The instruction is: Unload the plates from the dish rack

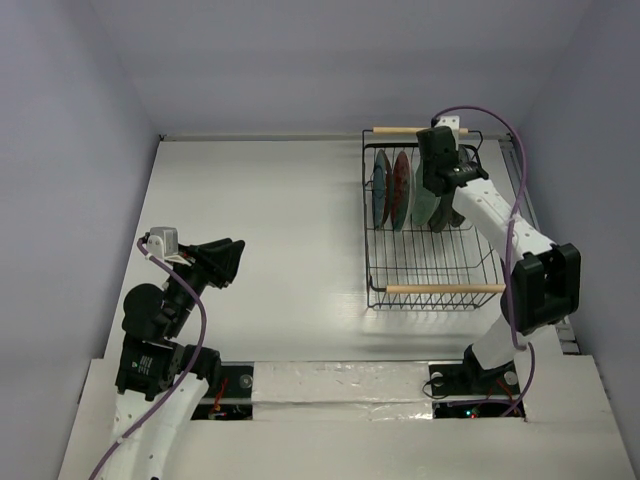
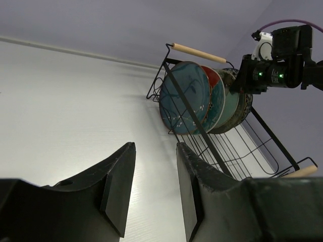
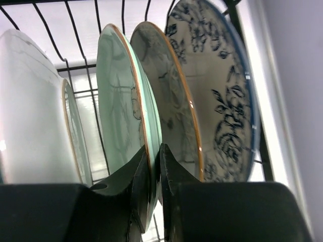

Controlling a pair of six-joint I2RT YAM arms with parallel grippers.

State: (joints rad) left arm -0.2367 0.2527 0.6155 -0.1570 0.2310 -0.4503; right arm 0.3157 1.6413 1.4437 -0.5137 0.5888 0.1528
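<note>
The black wire dish rack (image 1: 445, 288) stands at the right, with several plates upright in its far half. In the top view I see the dark teal plate (image 1: 381, 190), the red plate (image 1: 401, 188) and the pale green plate (image 1: 424, 205). My right gripper (image 1: 436, 200) reaches down among them. In the right wrist view it (image 3: 155, 151) is shut on the rim of the pale green plate (image 3: 118, 101), between a white plate back (image 3: 30, 111) and the grey plate (image 3: 166, 91). The white-blue floral plate (image 3: 222, 101) stands beyond. My left gripper (image 1: 236, 262) is open and empty, left of the rack.
The left wrist view shows the rack's far wooden handle (image 2: 199, 52), the teal plate (image 2: 184, 98) and the right arm (image 2: 277, 70) from the side. Grey walls enclose the white table (image 1: 280, 220). The rack's near half holds no plates.
</note>
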